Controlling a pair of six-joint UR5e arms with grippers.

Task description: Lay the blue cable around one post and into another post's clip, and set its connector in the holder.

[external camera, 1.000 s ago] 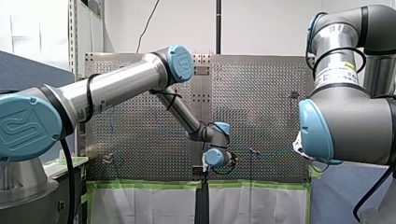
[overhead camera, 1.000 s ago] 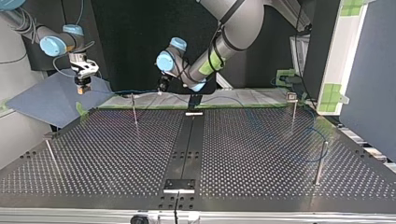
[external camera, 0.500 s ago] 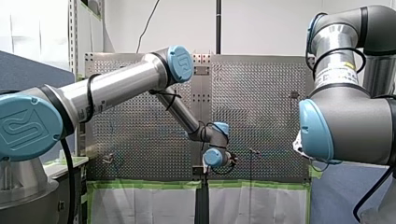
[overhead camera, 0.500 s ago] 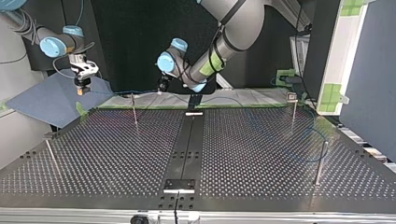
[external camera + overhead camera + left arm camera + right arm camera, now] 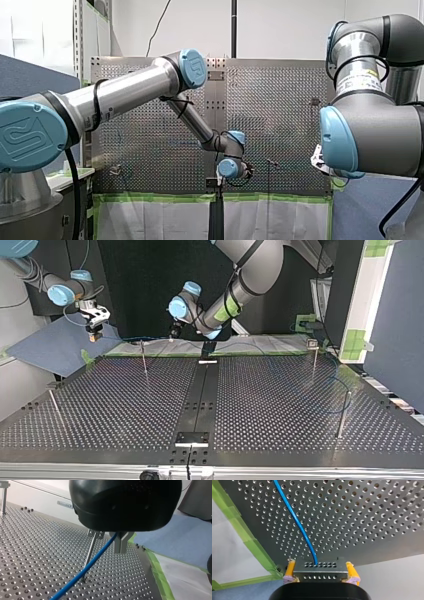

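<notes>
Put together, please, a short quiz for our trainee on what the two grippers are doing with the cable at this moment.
1. True or false: my right gripper is open and empty.
2. In the left wrist view, what runs out from my left gripper over the perforated table? A: the blue cable. B: a red hose. C: a strip of white tape.
3. Fill in: in the right wrist view, the pads on my right gripper are ___.

Key
1. False: it is shut on the connector, from which the blue cable leads.
2. A.
3. Yellow.
</notes>
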